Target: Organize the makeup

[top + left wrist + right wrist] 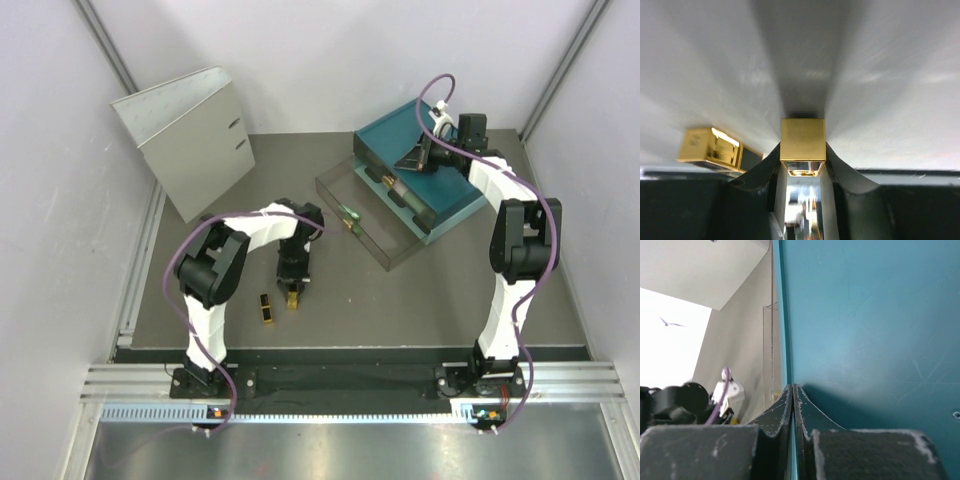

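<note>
1. The small shiny gold square block [802, 136] is pinched in the left gripper [802, 155], which is closed tight on two of its flat sides. I cannot tell if it touches the dark grey tabletop [400, 290].
2. It looks hard, light and slippery (smooth, shiny sides). I think the flat sides are the best place to squeeze, not the corners.
3. A second gold-and-black block [715, 149] lies just beside it.
4. The right gripper [792, 395] is fully shut with nothing in it, near the edge of the teal drawer box [865, 330].
5. The top view and the right wrist view show the clear plastic box [372, 215] next to the teal one. Only the left wrist view shows the pinch up close.
</note>
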